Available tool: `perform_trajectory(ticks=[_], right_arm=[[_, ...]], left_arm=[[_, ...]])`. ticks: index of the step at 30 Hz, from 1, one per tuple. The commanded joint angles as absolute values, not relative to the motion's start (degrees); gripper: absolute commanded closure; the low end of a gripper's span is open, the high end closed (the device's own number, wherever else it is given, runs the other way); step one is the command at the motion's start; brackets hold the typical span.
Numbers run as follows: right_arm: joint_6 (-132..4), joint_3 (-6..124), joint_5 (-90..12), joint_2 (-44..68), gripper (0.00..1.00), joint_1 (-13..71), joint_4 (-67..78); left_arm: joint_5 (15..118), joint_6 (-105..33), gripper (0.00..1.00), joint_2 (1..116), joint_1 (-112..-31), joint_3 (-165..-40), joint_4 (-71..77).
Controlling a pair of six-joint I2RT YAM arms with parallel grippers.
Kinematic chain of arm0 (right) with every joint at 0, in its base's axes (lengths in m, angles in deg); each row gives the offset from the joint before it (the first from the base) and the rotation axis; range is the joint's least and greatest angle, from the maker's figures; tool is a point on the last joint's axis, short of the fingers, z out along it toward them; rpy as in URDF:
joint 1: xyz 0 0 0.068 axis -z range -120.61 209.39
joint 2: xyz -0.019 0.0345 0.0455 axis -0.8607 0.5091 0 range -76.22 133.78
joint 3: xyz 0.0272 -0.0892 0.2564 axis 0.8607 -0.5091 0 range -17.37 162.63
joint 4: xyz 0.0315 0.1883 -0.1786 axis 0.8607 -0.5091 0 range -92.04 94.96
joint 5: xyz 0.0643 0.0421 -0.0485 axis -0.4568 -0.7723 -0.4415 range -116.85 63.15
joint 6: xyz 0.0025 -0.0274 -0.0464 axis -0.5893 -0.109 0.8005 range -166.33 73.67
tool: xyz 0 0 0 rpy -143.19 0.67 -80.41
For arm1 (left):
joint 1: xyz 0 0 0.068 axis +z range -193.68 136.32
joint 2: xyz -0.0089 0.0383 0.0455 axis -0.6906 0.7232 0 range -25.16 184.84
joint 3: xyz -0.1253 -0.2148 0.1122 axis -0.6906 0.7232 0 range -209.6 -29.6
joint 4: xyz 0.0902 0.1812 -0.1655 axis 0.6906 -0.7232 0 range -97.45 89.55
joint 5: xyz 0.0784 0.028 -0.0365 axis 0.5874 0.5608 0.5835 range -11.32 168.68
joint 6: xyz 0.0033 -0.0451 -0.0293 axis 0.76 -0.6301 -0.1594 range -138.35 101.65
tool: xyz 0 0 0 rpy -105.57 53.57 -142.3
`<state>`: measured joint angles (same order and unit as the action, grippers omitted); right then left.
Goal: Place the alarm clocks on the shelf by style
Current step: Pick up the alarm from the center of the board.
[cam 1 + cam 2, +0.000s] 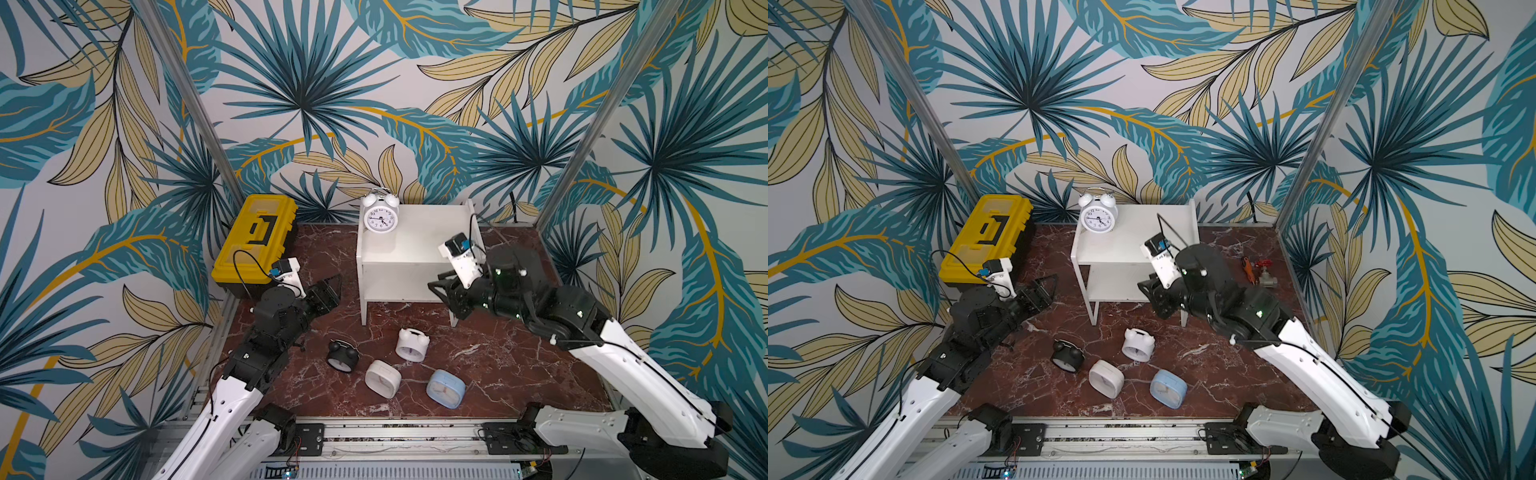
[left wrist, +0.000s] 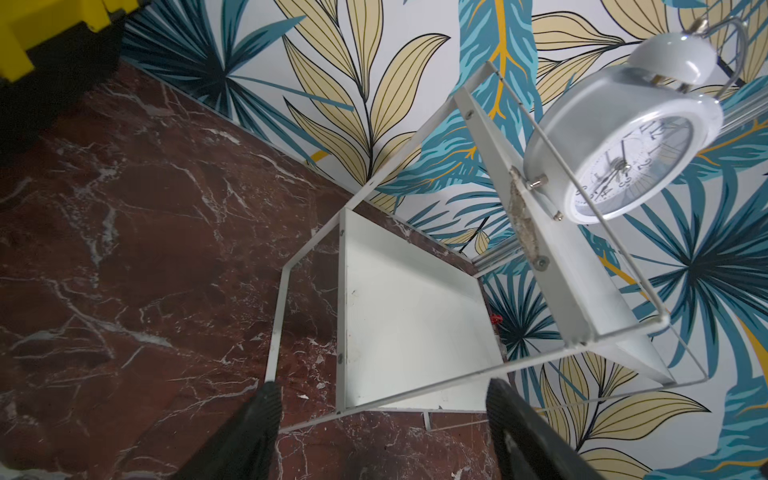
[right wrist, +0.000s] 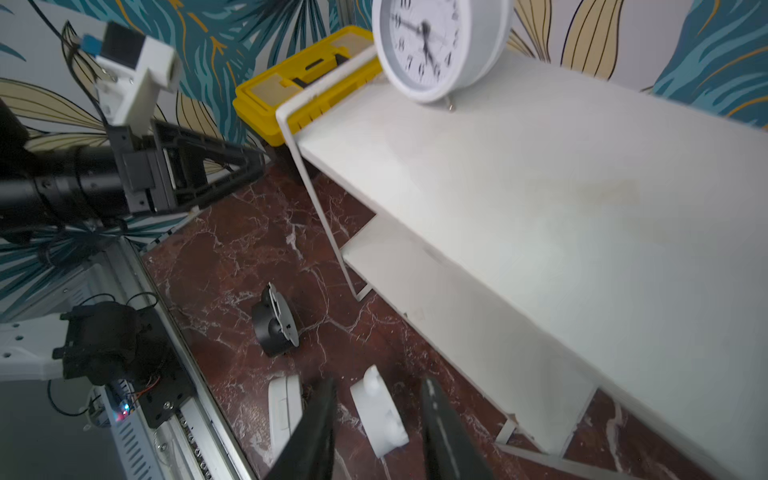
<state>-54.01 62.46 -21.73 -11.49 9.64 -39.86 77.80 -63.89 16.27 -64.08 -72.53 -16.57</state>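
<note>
The white shelf [image 1: 415,257] [image 1: 1125,245] stands at the back. One white twin-bell alarm clock [image 1: 380,212] [image 2: 615,145] [image 3: 436,45] stands upright on its top board's left corner. On the floor in front stand a black twin-bell clock [image 1: 343,355] [image 3: 274,328], a white twin-bell clock [image 1: 411,344] [image 3: 378,419], a white rounded-square clock [image 1: 382,377] and a light blue one [image 1: 445,388]. My left gripper [image 1: 334,286] [image 2: 382,399] hangs open and empty left of the shelf. My right gripper [image 1: 436,286] [image 3: 378,380] hovers open at the shelf's front right, high above the white twin-bell clock on the floor.
A yellow-and-black toolbox [image 1: 253,245] [image 1: 988,241] sits at the back left, close behind my left arm. A red valve and small fittings [image 1: 1262,270] lie right of the shelf. Metal posts and patterned walls close in the marbled floor; a rail [image 1: 395,432] runs along the front.
</note>
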Motion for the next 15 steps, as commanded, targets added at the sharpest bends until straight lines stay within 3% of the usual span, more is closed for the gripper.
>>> perform_trajectory(ticks=[1,5,10,15], right_arm=[[-66.19,50.21,-15.63,-12.81,0.62,5.01,-35.82],[-71.03,42.48,-14.03,-10.61,0.53,-1.29,-27.01],[-70.05,42.10,-18.33,-0.64,0.45,-5.45,-15.02],[-68.00,45.84,-20.24,11.47,0.44,-7.33,-3.72]], left_arm=[[80.43,-64.89,0.19,14.88,-63.71,-73.01,-20.77],[84.19,-68.71,0.20,15.14,-63.57,-73.49,-28.66],[92.56,-76.15,0.20,16.65,-62.27,-75.89,-46.29],[87.95,-76.35,0.21,17.98,-58.91,-74.69,-50.42]])
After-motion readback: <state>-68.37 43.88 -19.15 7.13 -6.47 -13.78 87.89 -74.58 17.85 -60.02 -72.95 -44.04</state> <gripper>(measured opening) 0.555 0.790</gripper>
